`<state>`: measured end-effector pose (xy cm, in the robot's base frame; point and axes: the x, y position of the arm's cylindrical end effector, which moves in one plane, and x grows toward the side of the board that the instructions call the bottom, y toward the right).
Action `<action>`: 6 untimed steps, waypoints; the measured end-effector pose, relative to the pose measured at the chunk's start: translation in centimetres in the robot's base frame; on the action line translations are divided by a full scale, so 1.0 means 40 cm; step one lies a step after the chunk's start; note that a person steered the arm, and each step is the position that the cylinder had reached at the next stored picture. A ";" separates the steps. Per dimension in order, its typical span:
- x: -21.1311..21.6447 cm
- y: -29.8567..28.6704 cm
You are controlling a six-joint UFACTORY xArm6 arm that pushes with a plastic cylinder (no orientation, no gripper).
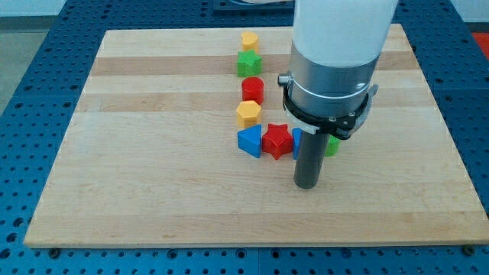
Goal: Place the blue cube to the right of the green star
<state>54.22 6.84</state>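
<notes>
The green star [248,63] lies near the board's top middle, just below a yellow heart-like block [249,40]. The blue cube [298,143] is mostly hidden behind my rod, only a sliver showing right of the red star [276,140]. My tip [307,183] rests on the board just below the blue cube, at the view's lower middle. The arm's white body hides the board above it.
A red cylinder [253,89], a yellow hexagon-like block [248,113] and a blue triangle [249,141] form a column below the green star. A green block [331,145] peeks out right of my rod. The wooden board [153,153] sits on a blue perforated table.
</notes>
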 end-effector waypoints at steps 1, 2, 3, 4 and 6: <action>-0.164 0.021; -0.432 0.089; -0.550 0.096; -0.551 0.094; -0.606 0.043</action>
